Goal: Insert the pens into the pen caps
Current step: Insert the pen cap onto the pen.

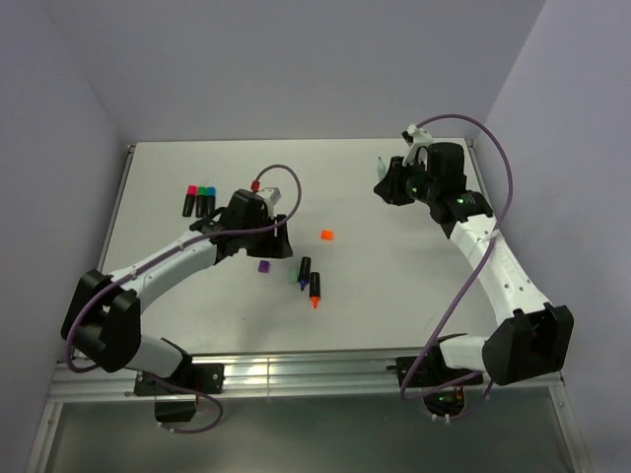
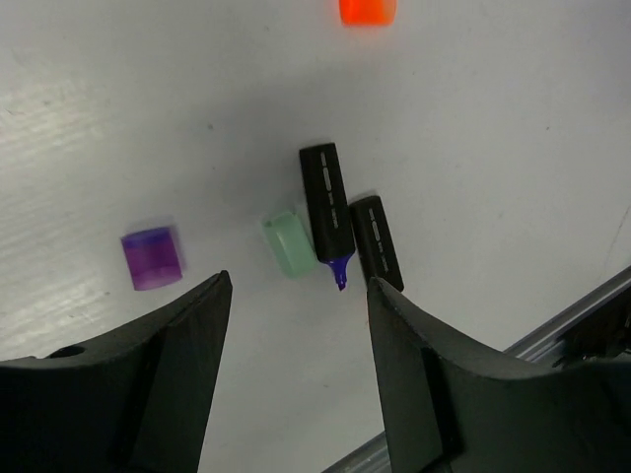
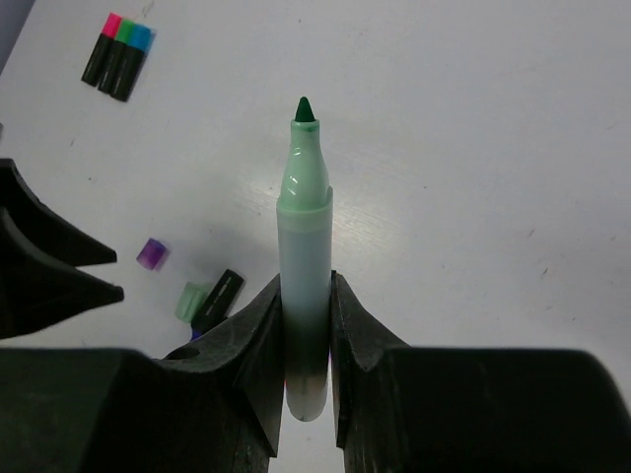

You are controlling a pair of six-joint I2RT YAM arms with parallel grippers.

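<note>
Counting six pens: three capped pens point(image 1: 199, 201) side by side at the table's point(image 1: 394, 286) far left, a purple-tipped pen point(image 2: 328, 205) and an orange-tipped pen point(image 1: 315, 290) lying bare near the middle, and one green pen point(image 3: 304, 217) clamped in the right gripper point(image 3: 306, 286) above the far right. Counting three loose caps: an orange cap point(image 1: 326, 236), a purple cap point(image 2: 153, 258), a pale green cap point(image 2: 289, 244). Left gripper point(image 2: 299, 286) spread wide, holding nothing; pale green cap right beside the purple-tipped pen plain from both wrists, the held pen's dark tip only from the right wrist
</note>
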